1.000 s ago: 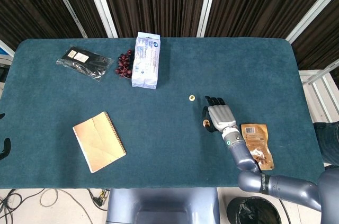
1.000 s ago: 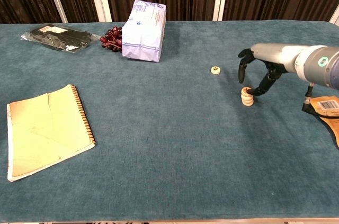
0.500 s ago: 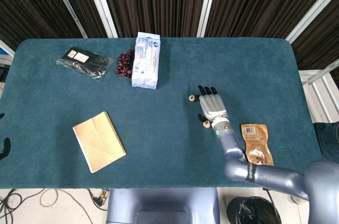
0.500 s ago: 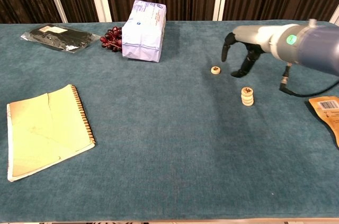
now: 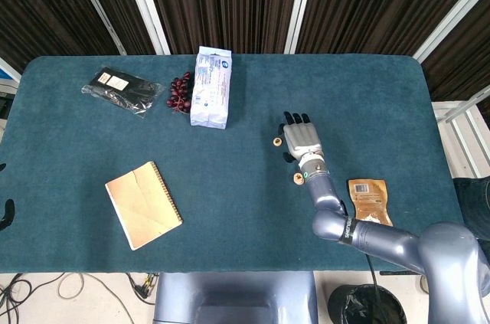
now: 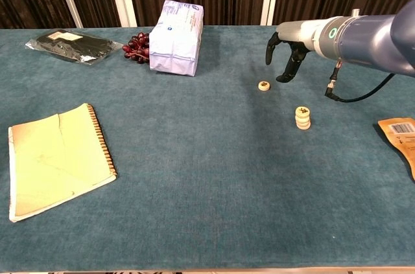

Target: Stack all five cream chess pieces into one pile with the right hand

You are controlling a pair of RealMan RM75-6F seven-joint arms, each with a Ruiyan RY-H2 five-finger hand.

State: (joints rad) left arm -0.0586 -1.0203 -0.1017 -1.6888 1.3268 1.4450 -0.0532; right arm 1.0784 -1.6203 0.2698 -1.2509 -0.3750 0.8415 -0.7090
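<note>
A short stack of cream chess pieces (image 6: 303, 118) stands on the teal table, also seen from above as the stack (image 5: 298, 178). One loose cream piece (image 6: 264, 85) lies flat up and left of it, the same loose piece (image 5: 276, 141) showing in the head view. My right hand (image 6: 285, 54) hovers just right of and above that loose piece, fingers spread and pointing down, holding nothing; in the head view the right hand (image 5: 300, 139) sits beside the piece. My left hand's fingertips show at the left edge of the head view.
A white-and-blue packet (image 6: 177, 37) and dark grapes (image 6: 135, 46) lie at the back left, with a black bag (image 6: 67, 46) further left. A spiral notebook (image 6: 55, 159) lies at the front left. A brown pouch (image 5: 370, 200) lies right of the stack.
My right hand has left the stack and moved up and to the left, ending beside the loose piece. The stack stays standing where it was.
</note>
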